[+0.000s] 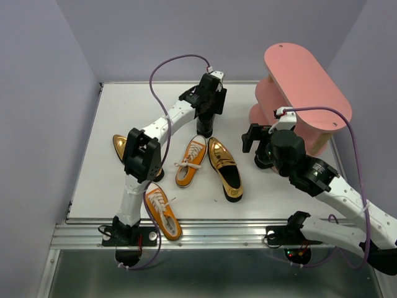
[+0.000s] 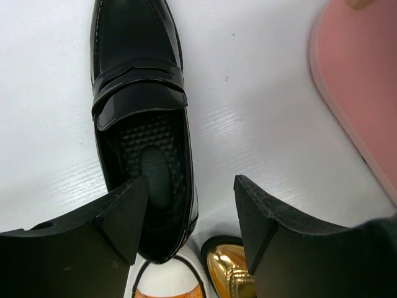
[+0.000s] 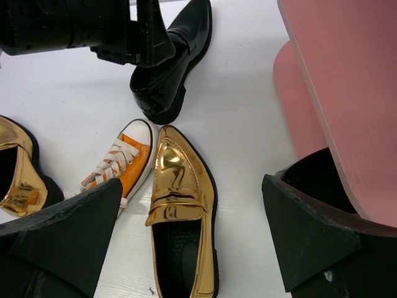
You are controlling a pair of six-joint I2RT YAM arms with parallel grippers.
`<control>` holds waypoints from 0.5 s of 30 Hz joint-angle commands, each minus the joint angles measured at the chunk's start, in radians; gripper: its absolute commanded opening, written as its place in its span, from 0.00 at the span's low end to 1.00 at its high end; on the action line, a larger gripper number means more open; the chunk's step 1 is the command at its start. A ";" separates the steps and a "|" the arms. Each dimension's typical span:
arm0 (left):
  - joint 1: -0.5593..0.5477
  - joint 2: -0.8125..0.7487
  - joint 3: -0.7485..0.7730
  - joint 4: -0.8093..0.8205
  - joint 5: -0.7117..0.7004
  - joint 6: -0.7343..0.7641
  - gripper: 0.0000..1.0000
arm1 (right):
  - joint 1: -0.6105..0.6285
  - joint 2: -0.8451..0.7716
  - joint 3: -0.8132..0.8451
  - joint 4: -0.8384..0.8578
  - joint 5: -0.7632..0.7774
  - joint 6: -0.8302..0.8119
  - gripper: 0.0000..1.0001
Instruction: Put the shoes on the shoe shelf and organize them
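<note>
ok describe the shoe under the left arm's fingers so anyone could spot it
Go left from the pink shelf to the left fingers over the far middle of the table. Directly below lies a black loafer, beyond the toes of an orange sneaker and a gold loafer. Unlike those two, it is glossy black.

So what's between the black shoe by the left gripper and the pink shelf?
Only bare white table; the left wrist view shows it between the black shoe and the pink shelf.
</note>
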 commanded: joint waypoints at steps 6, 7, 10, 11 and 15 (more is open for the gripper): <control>-0.019 0.134 0.084 -0.022 -0.086 -0.073 0.61 | 0.009 -0.025 0.010 0.005 0.029 0.000 1.00; -0.021 0.141 0.084 -0.029 -0.096 -0.067 0.59 | 0.009 -0.024 0.010 0.007 0.029 0.000 1.00; -0.021 0.148 0.073 -0.051 -0.135 -0.053 0.51 | 0.009 -0.025 0.009 0.005 0.032 0.000 1.00; -0.022 0.148 0.070 -0.054 -0.145 -0.038 0.40 | 0.009 -0.024 0.009 0.005 0.032 0.000 1.00; -0.022 0.135 0.067 -0.068 -0.154 0.041 0.00 | 0.009 -0.019 0.012 0.007 0.029 -0.001 1.00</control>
